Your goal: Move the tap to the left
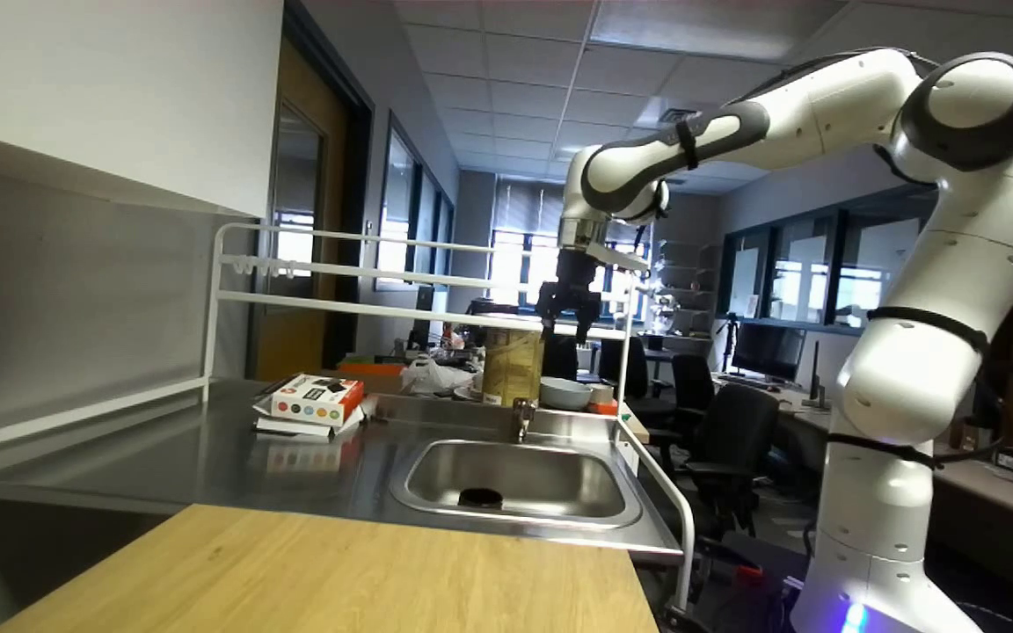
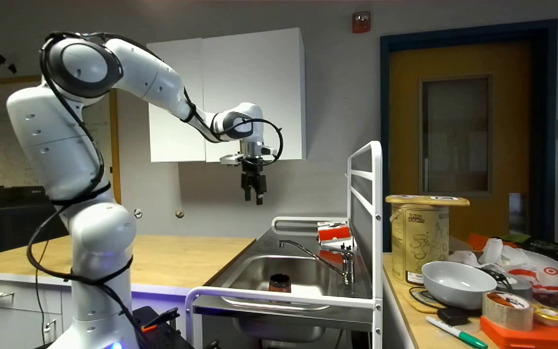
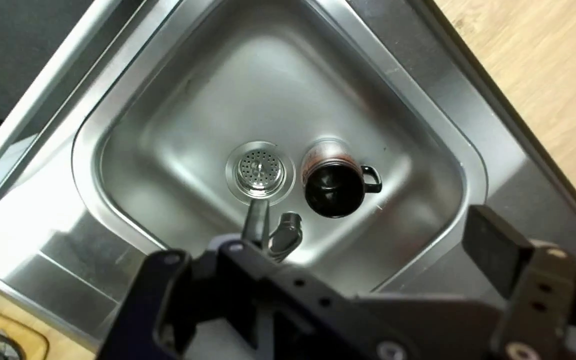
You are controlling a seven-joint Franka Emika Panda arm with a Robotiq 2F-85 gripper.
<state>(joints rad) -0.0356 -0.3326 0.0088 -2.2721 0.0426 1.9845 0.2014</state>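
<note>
Tool [image 2: 254,198] held empty above a sink basin [image 3: 278,105], fingers [image 3: 493,250] spread wide.
In an exterior view, the tap [image 2: 348,269] is seen at the basin's three o'clock, spout [image 2: 323,261] angled toward ten.

The Panda arm [image 2: 56,160] is smooth white, dotted with small grey screw caps [image 2: 36,131], its elbow [image 1: 951,145] banded dark grey. Black straps [image 1: 933,321] hold a looping black cable [image 2: 29,249]. Blue light [image 1: 856,618] tints the rounded base [image 1: 885,571]; a silvery wrist flange [image 1: 583,233] meets the black Robotiq gripper [image 2: 254,197], studded with metallic screw heads [image 3: 389,351].
</note>
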